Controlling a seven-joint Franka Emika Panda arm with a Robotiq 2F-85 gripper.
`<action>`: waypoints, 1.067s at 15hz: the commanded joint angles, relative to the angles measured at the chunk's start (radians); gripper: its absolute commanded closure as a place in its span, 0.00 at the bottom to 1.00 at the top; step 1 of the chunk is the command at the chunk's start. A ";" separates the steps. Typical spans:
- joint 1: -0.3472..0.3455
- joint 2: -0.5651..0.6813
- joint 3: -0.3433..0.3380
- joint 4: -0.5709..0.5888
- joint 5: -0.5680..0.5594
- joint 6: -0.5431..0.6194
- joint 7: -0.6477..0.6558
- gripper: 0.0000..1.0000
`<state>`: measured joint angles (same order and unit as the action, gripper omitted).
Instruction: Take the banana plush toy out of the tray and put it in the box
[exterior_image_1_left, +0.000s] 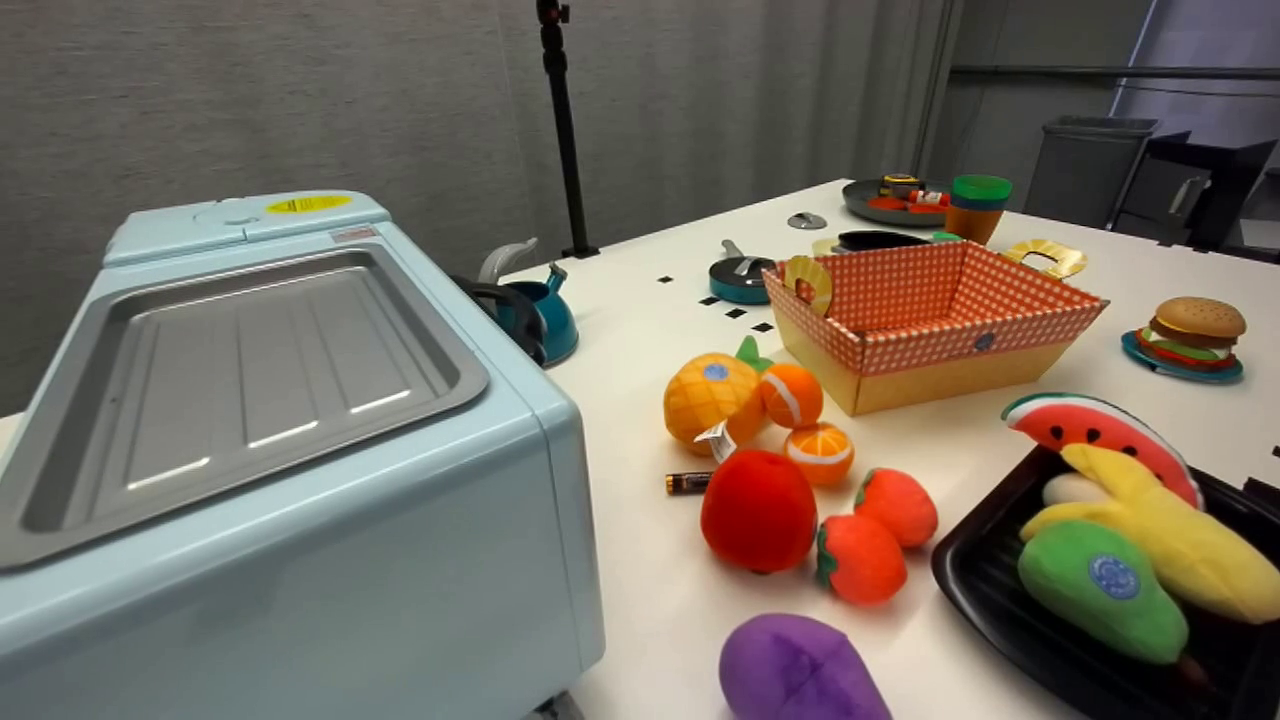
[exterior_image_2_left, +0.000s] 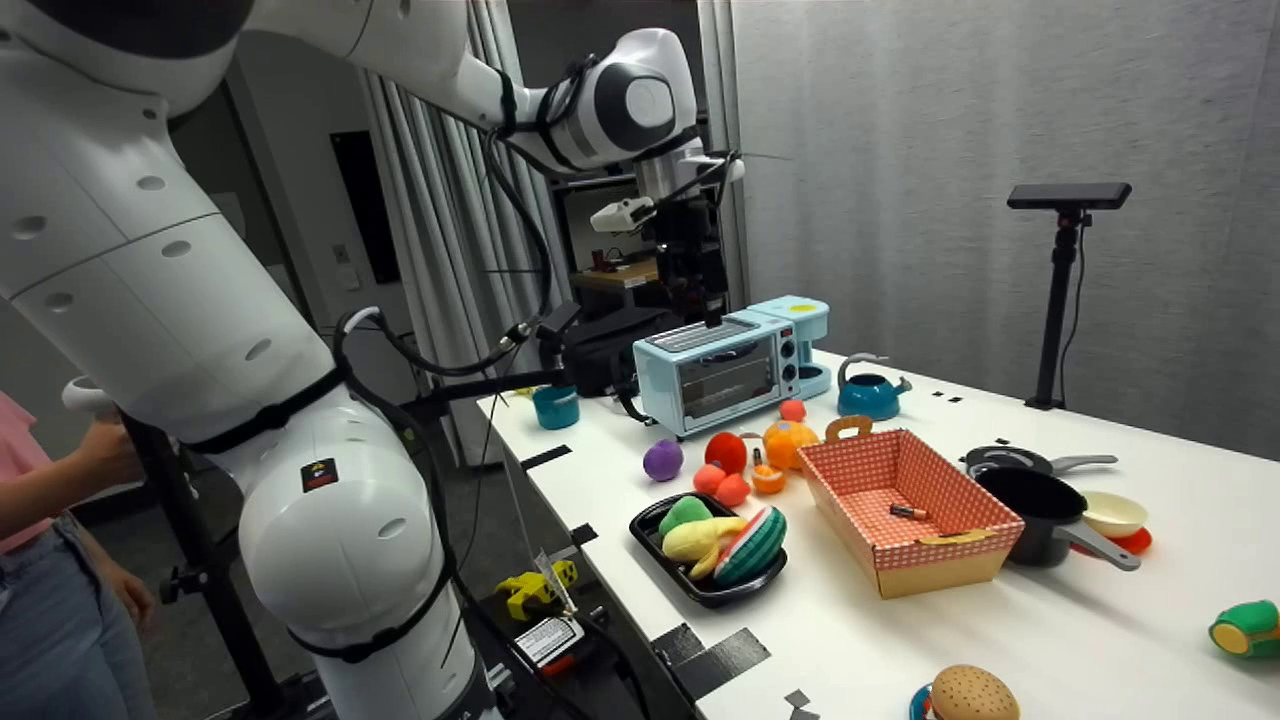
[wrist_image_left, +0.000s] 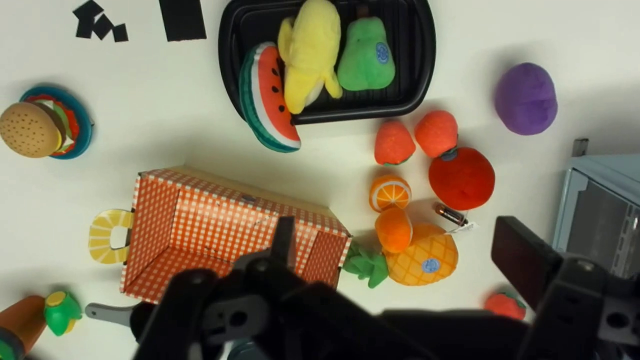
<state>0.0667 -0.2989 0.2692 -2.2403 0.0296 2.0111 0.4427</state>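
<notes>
From the wrist view's centre: burger (wrist_image_left: 34, 129) at nine o'clock, melon (wrist_image_left: 267, 97) at eleven, pear (wrist_image_left: 366, 60) near one, purple plush (wrist_image_left: 526, 98) at two, pineapple (wrist_image_left: 425, 257) at four.

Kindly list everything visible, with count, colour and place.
tray: 1, black, on white table
box: 1, orange check, on table
banana plush toy: 1, yellow, in tray
pear: 1, green, in tray
watermelon slice: 1, red-green, partly in tray
purple plush: 1, purple, on table
strawberries: 3, red, on table
round plush: 1, red, on table
pineapple: 1, orange, near box
oranges: 2, orange, beside pineapple
batteries: 2, black-copper, on table, in box
oven: 1, light blue, on table
kettle: 1, teal, on table
burger: 1, brown bun, on blue plate
kitchenware: count unclear, mixed colours, mostly beyond box
stands: 2 or more, black, background
person: 1, pink shirt, background
robot arm: 1, white, beside table
fingers: 2, black, apart, above table
</notes>
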 joint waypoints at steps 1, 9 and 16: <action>0.019 -0.019 -0.005 -0.107 -0.014 0.051 0.040 0.00; 0.021 0.002 -0.017 -0.165 -0.006 0.034 0.027 0.00; 0.015 0.039 -0.018 -0.198 -0.007 0.073 0.035 0.00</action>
<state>0.0714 -0.2944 0.2665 -2.4119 0.0285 2.0463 0.4655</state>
